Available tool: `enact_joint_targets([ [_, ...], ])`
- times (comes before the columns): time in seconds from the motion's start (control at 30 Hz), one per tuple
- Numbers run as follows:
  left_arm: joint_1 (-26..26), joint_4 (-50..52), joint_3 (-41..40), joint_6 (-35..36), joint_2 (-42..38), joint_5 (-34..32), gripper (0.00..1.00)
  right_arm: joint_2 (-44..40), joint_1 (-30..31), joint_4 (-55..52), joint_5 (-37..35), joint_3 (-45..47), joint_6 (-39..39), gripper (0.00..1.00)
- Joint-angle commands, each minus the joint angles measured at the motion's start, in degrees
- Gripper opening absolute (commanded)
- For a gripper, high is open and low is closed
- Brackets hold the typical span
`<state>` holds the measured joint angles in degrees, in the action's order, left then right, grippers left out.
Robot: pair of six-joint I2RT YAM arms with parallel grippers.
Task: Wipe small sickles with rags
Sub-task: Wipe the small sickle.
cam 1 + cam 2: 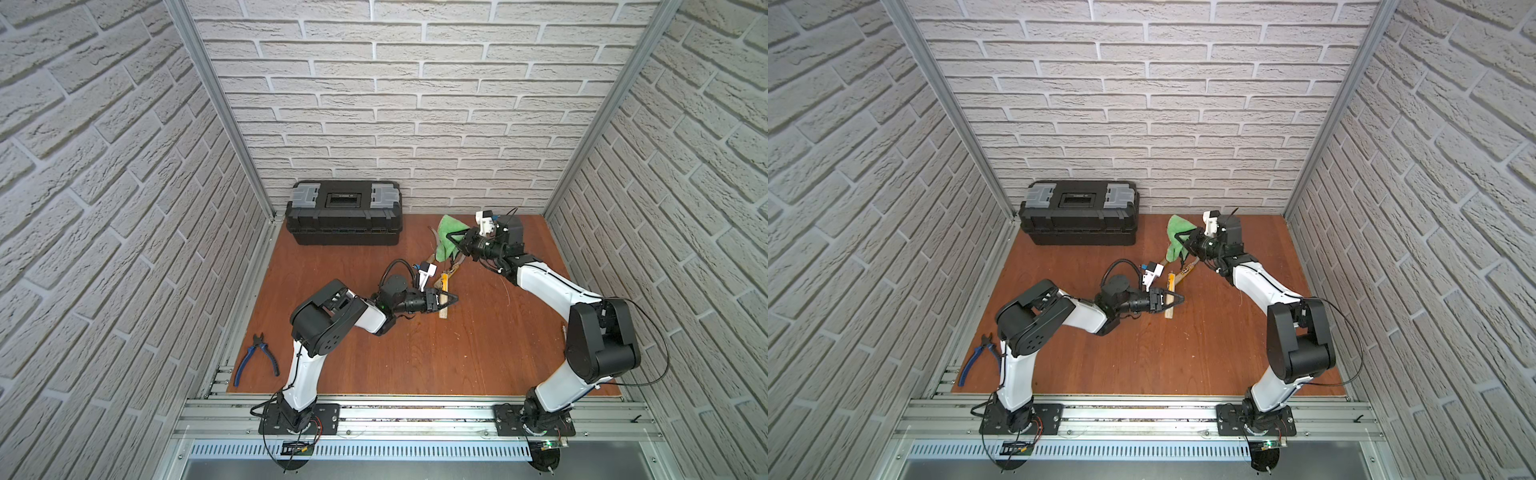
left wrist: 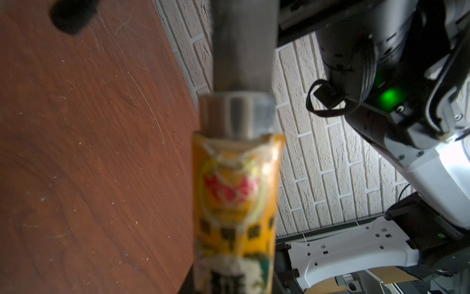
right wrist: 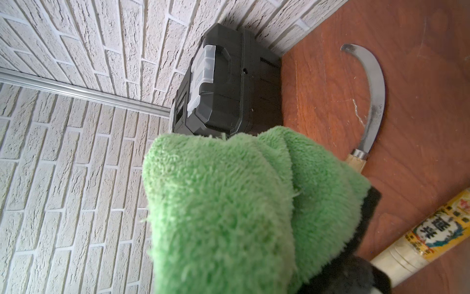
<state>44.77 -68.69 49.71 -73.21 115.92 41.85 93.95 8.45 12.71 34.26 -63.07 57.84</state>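
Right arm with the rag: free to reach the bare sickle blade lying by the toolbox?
Probably yes: the sickle blade lies uncovered beside the rag that the right gripper holds; nothing sits between them.

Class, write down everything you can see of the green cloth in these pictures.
The green cloth is fluffy microfibre, bunched into soft folds, with a dark strip along one edge. The right claw is shut on it, holding it near the black toolbox. It hides part of a sickle's pale handle; contact cannot be told.
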Motion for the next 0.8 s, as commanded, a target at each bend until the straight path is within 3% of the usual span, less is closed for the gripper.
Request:
enact_joint_targets([
  [0.0,-0.59,-4.22,2.83,2.02,-0.24,2.73,0.00,-2.88,2.20,6.15,3.80,3.19,3.51,0.03],
  [0.53,-3.43,-1.40,6.22,3.43,-0.20,5.09,0.00,-4.12,5.53,22.60,5.87,13.93,12.71,0.03],
  [0.63,-4.06,-1.02,6.61,3.67,-0.17,5.35,0.00,-5.77,5.53,20.78,6.16,13.61,11.82,0.03],
  [0.77,-5.34,-1.14,6.55,3.69,-0.01,5.22,0.00,-10.55,5.53,9.34,5.97,10.97,4.72,0.03],
])
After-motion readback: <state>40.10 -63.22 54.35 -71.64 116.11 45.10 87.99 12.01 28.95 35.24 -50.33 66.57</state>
